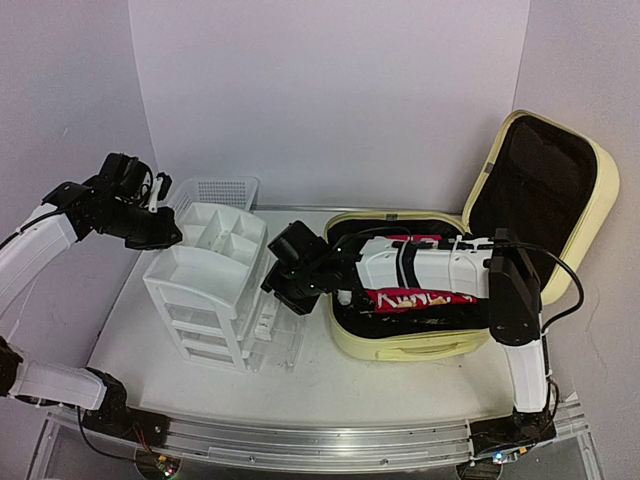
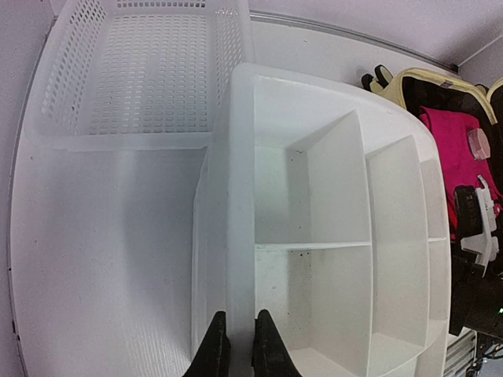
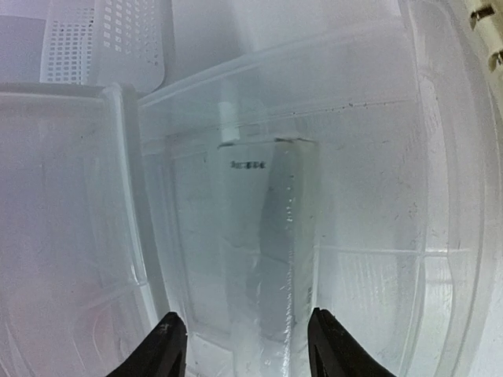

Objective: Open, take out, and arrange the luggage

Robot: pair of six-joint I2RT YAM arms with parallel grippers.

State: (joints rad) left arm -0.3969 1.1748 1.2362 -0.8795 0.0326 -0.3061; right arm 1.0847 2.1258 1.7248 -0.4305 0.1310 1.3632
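Suitcase [image 1: 400, 345] lies open at the right, lid raised. Left claw [image 2: 240, 349] pinches the rim of the drawer unit [image 1: 200, 290]; right claw [image 3: 251, 345] stands spread over a pale packet [image 3: 267, 236] in the clear drawer [image 3: 377, 236]. Recommend withdrawing straight up, clear of the drawer walls.

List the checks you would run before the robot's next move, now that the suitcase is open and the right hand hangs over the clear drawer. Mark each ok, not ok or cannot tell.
1. Luggage lid raised: ok.
2. Right hand open, nothing between its fingers: ok.
3. Silvery packet lying inside the clear drawer: ok, as far as the wrist view shows.
4. Left hand closed on the rim of the drawer unit: ok.
5. Luggage emptied: not ok, red items lie inside.
6. Clear drawer free to slide shut: cannot tell.
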